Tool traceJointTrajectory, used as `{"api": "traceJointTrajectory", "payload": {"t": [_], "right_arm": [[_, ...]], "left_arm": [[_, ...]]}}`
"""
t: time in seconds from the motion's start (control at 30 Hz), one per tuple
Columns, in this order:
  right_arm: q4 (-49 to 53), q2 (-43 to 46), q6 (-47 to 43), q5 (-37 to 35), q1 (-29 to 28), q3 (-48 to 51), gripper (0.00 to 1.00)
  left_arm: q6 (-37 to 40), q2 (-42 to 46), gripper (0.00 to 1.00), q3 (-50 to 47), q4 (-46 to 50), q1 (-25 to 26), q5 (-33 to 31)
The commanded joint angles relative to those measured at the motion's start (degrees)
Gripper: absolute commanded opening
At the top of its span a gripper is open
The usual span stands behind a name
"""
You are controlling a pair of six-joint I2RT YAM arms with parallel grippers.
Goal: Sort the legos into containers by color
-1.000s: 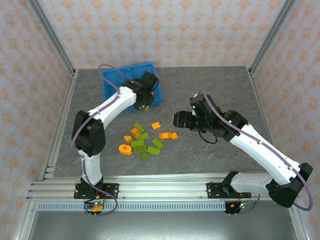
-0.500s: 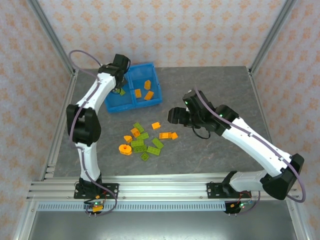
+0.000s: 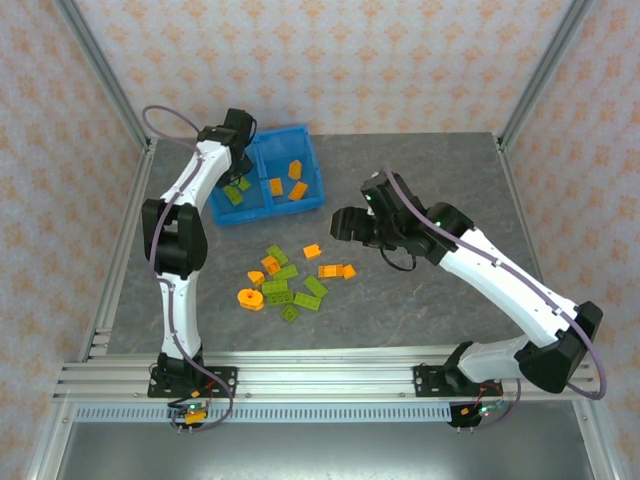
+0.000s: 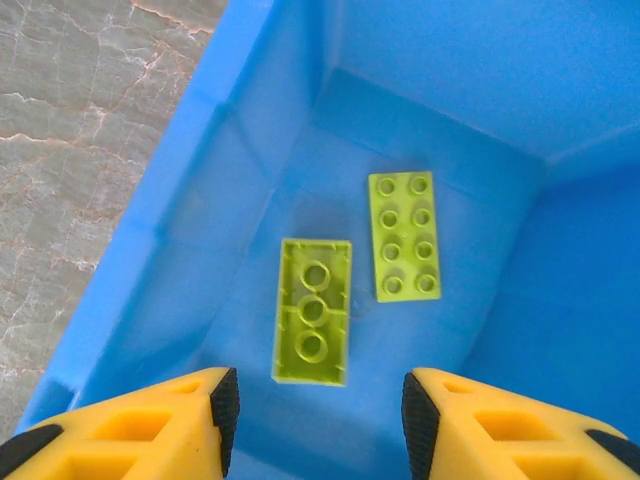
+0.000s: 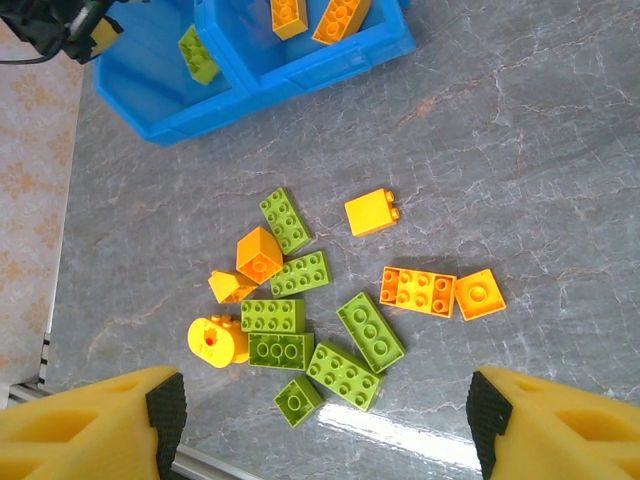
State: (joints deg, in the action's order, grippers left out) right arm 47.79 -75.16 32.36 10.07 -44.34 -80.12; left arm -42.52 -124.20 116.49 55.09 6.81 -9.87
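Legos (image 5: 272, 316) scattered on table (image 5: 540, 150); 2 green bricks (image 4: 312, 325) inside bin (image 4: 230, 200).

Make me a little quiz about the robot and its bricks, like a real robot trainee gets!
1. True or false: in the blue bin, the green bricks share one compartment with the orange bricks.
2. How many green bricks lie below the left gripper? A one, B two, C four.
3. Fill in: the loose bricks on the table lie below the open ____ gripper.
Key: 1 false; 2 B; 3 right, the right gripper.
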Motion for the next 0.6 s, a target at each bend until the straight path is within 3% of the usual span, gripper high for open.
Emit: {"api": "traceJointTrajectory", "payload": {"t": [0.0,0.13,0.23,0.37,0.5,0.57], "right_arm": [[0.8,-2.1,0.3,-2.2,-0.4,-2.1,0.76],[2.5,-6.7,0.7,-2.9,-0.4,-2.2,0.76],[3.3,-12.6,0.4,-1.2,-0.5,-3.8,0.76],[2.4,-21.2,-2.4,0.6,-1.8,-7.1,0.76],[2.5,-30.3,-8.6,0.5,-3.2,-11.4,0.76],[2.8,-34.0,-10.3,0.3,-3.2,-13.1,0.76]], "left_arm": [[-0.6,8.2,0.49,1.3,2.0,0.1,2.8],[1.3,20.8,0.49,-3.2,-0.6,0.4,8.8],[7.8,32.5,0.49,-10.4,-5.5,1.3,13.6],[24.6,47.8,0.52,-22.2,-9.8,3.6,22.2],[41.1,61.0,0.56,-34.1,-3.8,7.6,24.6],[46.1,67.6,0.65,-40.4,-0.2,8.4,27.3]]}}
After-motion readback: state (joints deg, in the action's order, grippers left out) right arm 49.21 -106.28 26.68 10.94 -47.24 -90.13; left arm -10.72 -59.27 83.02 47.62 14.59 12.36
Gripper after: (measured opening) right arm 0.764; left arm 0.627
